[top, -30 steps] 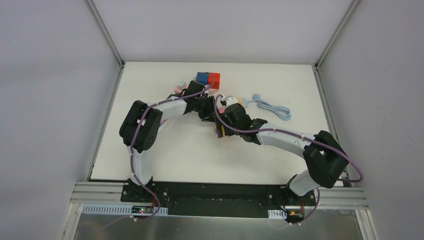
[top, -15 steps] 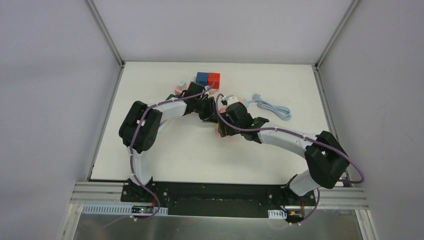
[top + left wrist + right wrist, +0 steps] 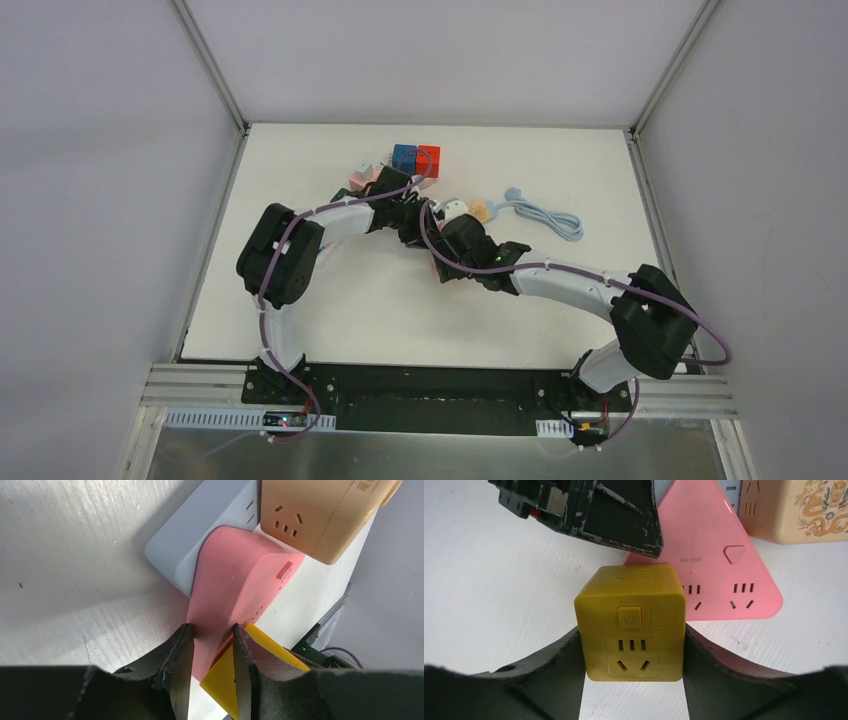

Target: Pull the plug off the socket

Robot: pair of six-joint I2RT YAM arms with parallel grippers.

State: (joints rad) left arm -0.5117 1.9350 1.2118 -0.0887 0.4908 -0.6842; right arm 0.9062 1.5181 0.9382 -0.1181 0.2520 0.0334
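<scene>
Yellow cube plug [image 3: 630, 622] sits clamped in the right claw [image 3: 631, 642]; the left claw [image 3: 212, 637] pinches the adjoining pink triangular socket [image 3: 235, 585], apparently bracing it.

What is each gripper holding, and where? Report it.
Right gripper clamps the yellow cube socket by its two side faces. Left gripper pinches the pink triangular socket at its edge.

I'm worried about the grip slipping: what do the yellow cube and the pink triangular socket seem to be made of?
The yellow cube is probably moulded hard plastic with a satin finish: even colour, rounded edges, slots and button formed in. The pink triangular socket is likely similar plastic, smooth with a soft sheen: printed lettering, flush button. Look alone cannot confirm either.
</scene>
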